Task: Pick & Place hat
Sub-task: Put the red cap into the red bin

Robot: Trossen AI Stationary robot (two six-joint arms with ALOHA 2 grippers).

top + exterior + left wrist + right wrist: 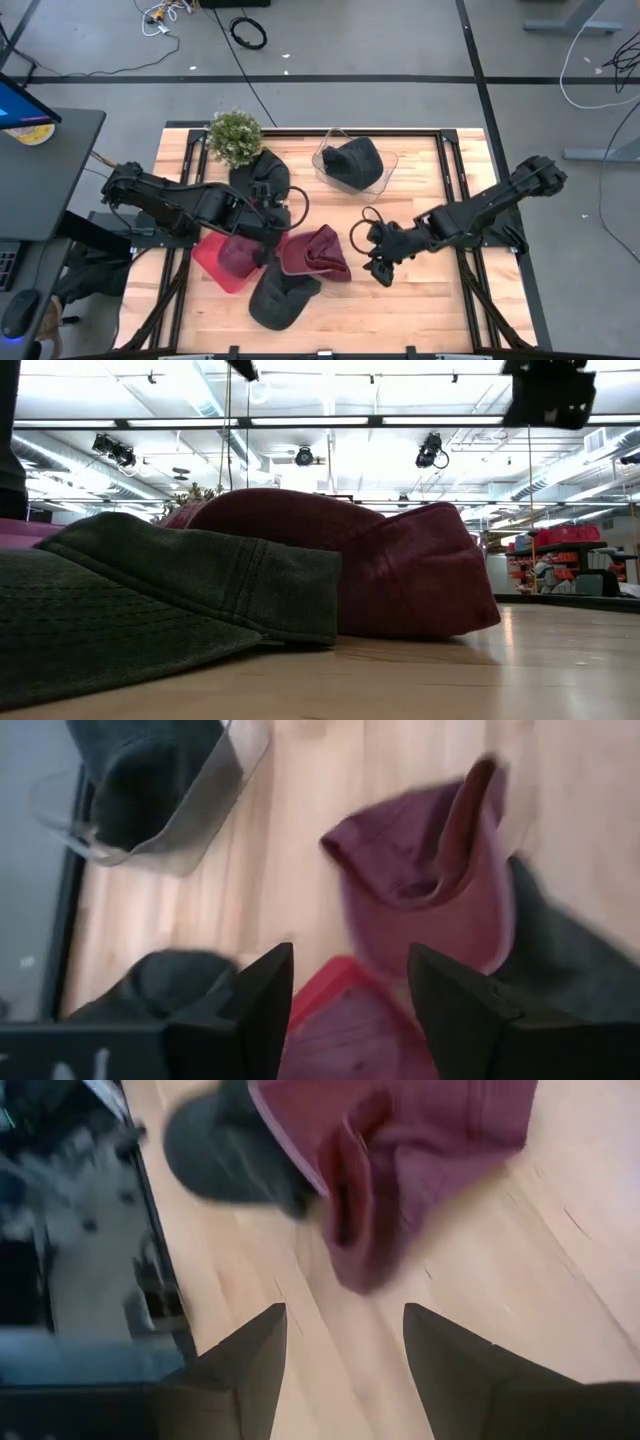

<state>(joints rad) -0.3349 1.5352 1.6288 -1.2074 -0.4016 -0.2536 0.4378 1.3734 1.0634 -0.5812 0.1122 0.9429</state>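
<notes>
**Two grippers flanking the maroon hat**

Left gripper (268, 243), jaws parted and empty, is being held just beside the maroon hat (317, 254), over the red bin (212, 262). Right gripper (378, 262), likewise parted and empty, is being kept farther off on the hat's opposite side.

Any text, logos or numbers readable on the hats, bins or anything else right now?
None can be read.
Maroon hat: no lettering shows.
Dark hat at the front: none shows.
Clear bin and red bin: no labels show.
Laptop screen: too small to read.
</notes>
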